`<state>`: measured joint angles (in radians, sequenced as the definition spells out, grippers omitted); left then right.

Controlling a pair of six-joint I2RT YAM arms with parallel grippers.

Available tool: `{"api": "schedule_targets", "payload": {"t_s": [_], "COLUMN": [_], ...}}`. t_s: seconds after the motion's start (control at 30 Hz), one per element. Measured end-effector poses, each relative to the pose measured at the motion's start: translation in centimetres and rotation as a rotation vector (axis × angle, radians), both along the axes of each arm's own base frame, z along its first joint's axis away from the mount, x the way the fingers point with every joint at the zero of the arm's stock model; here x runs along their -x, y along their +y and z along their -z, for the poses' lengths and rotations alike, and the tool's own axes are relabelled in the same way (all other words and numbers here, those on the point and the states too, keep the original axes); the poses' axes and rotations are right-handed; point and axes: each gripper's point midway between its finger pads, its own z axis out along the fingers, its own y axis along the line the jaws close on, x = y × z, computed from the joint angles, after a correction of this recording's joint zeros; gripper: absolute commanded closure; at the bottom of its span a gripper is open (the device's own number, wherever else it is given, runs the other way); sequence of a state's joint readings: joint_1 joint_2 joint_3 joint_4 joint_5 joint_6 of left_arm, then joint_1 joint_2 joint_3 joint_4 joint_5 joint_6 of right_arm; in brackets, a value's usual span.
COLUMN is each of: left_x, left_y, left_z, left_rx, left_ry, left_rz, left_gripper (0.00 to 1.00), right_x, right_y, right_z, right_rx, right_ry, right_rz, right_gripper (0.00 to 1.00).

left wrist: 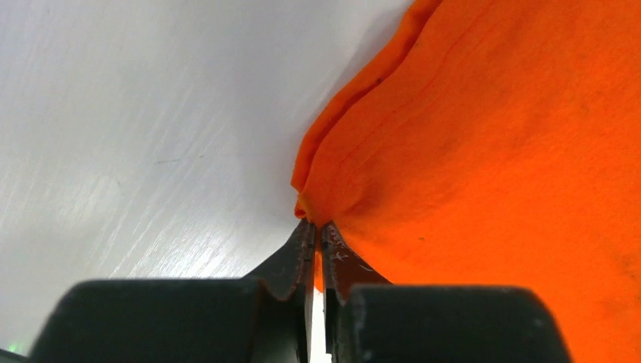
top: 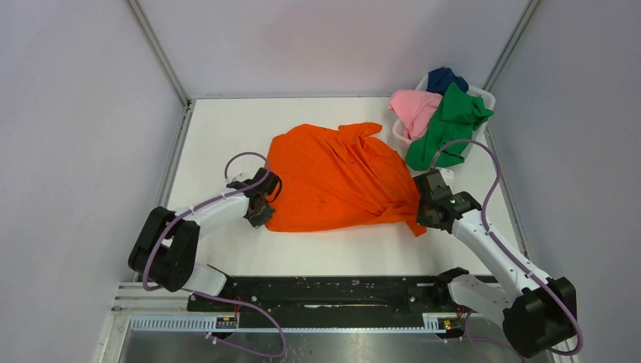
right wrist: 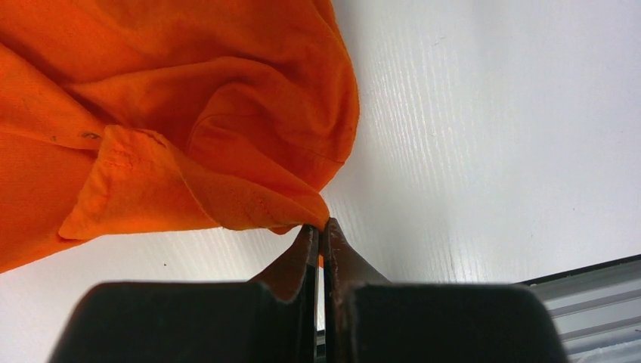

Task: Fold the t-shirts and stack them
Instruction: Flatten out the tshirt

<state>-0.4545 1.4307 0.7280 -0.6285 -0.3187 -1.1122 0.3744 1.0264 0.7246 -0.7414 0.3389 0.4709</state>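
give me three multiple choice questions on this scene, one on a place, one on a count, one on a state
1. Where is the orange shirt?
A. folded in a stack
B. loose on the table
C. draped over an arm

2. How many shirts are in the basket?
A. one
B. two
C. three

3. What is the left tool doing?
A. shut on the orange shirt's edge
B. open above it
C. lying open on bare table

Answers:
1. B: it lies rumpled and unfolded on the white surface.
2. C: a pink shirt, a green shirt and a blue shirt sit there.
3. A: the left wrist view shows its tips together with orange cloth pinched between them.
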Motion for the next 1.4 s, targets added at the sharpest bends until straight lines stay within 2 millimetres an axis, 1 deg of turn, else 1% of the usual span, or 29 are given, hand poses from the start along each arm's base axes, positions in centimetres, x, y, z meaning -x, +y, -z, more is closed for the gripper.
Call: {"api": "schedule_targets", "payload": {"t_s": [0.17,0.23,0.27,0.3,0.37,0.43,0.5,0.53,0.6,0.63,0.7,0.73,0.8,0.87,0.9,0.93,0.97,1.0,1.03,1.07,1.1,1.2,1.3,1.33,1.4], "left_x": [-0.7,-0.7,-0.9,-1.2,-2.0,-2.6,-3.0,-2.9,-2.5,-2.2,-1.2,-0.7,0.7,2.4,3.8,4.8,5.9,7.3,8.7,9.8,11.1,14.0,15.5,15.7,15.4], "left_y": [-0.3,-0.4,-0.5,-0.6,-0.7,-0.6,-0.5,-0.2,0.2,0.4,1.0,1.3,2.0,2.8,3.2,3.5,3.9,4.3,4.7,4.9,5.2,5.6,6.0,6.0,6.0], "left_z": [-0.2,-0.9,-1.8,-3.5,-7.4,-12.3,-17.5,-20.2,-25.0,-27.0,-31.8,-33.8,-38.2,-42.6,-45.4,-47.6,-49.6,-51.8,-53.8,-55.3,-56.7,-59.5,-60.8,-60.9,-60.7], "left_rx": [-0.002,0.002,0.012,0.03,0.07,0.116,0.157,0.175,0.205,0.217,0.244,0.254,0.272,0.294,0.312,0.327,0.342,0.357,0.373,0.384,0.397,0.418,0.417,0.414,0.4], "left_ry": [-0.018,-0.037,-0.068,-0.128,-0.267,-0.432,-0.589,-0.666,-0.794,-0.847,-0.968,-1.016,-1.122,-1.229,-1.3,-1.358,-1.413,-1.472,-1.529,-1.573,-1.618,-1.708,-1.752,-1.758,-1.752], "left_rz": [0.031,0.047,0.057,0.067,0.077,0.086,0.088,0.091,0.098,0.102,0.113,0.118,0.13,0.15,0.166,0.177,0.191,0.208,0.224,0.241,0.26,0.316,0.346,0.35,0.35], "left_gripper": [1.0,1.0,1.0,1.0,1.0,1.0,1.0,1.0,1.0,1.0,1.0,1.0,1.0,1.0,1.0,1.0,1.0,1.0,1.0,1.0,1.0,1.0,1.0,1.0,1.0], "right_x": [0.0,-0.1,-0.3,-0.5,-0.9,-1.4,-1.8,-1.8,-1.8,-1.7,-1.2,-0.7,0.6,2.1,3.1,4.3,5.2,6.6,7.6,9.0,10.0,13.1,14.7,14.9,14.6], "right_y": [-0.1,-0.1,0.0,0.1,0.2,0.3,0.5,0.5,0.5,0.4,0.2,0.1,-0.1,-0.2,-0.3,-0.3,-0.4,-0.4,-0.3,-0.3,-0.3,-0.3,-0.3,-0.3,-0.1], "right_z": [-0.1,-0.6,-1.2,-1.7,-3.4,-5.7,-9.2,-10.7,-14.8,-17.0,-21.7,-24.1,-29.4,-33.6,-36.1,-38.5,-40.4,-43.0,-44.7,-46.7,-48.0,-51.3,-52.9,-53.2,-53.3], "right_rx": [0.0,-0.006,-0.013,-0.02,-0.04,-0.068,-0.108,-0.124,-0.162,-0.18,-0.216,-0.233,-0.272,-0.3,-0.318,-0.335,-0.348,-0.367,-0.379,-0.392,-0.397,-0.402,-0.384,-0.373,-0.354], "right_ry": [-0.005,-0.021,-0.042,-0.062,-0.124,-0.21,-0.328,-0.377,-0.5,-0.562,-0.688,-0.751,-0.884,-0.988,-1.047,-1.103,-1.148,-1.211,-1.255,-1.307,-1.343,-1.436,-1.485,-1.493,-1.489], "right_rz": [0.002,0.0,-0.004,-0.007,-0.017,-0.024,-0.033,-0.035,-0.043,-0.047,-0.059,-0.069,-0.101,-0.136,-0.16,-0.188,-0.208,-0.245,-0.272,-0.312,-0.336,-0.424,-0.478,-0.49,-0.507], "right_gripper": [1.0,1.0,1.0,1.0,1.0,1.0,1.0,1.0,1.0,1.0,1.0,1.0,1.0,1.0,1.0,1.0,1.0,1.0,1.0,1.0,1.0,1.0,1.0,1.0,1.0]}}
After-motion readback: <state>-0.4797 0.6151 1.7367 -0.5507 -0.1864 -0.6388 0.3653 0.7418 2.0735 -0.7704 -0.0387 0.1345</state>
